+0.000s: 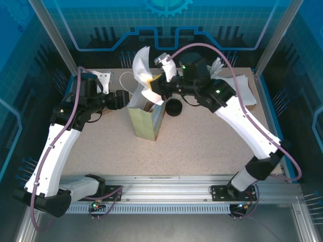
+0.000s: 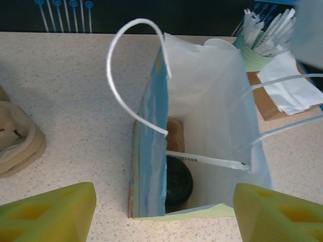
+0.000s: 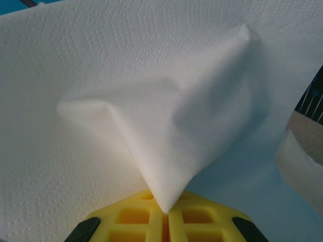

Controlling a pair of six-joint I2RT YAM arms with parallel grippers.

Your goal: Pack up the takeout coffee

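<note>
takeout coffee (image 2: 177, 181): a small paper cup with a round black plastic lid, standing lid-up at the bottom of the bag.
bag (image 2: 151, 131): light-blue paper with white loop handles, upright on the speckled bench (image 1: 202, 146), mouth open.
left pincer (image 2: 164, 201): yellow fingers spread wide, holding nothing, close to the bag's mouth.
right pincer (image 3: 165, 214): pinched tight on a white paper napkin (image 3: 151, 126), held above the bag.
loose black lid (image 1: 173, 107): on the bench, just beside the bag.
</note>
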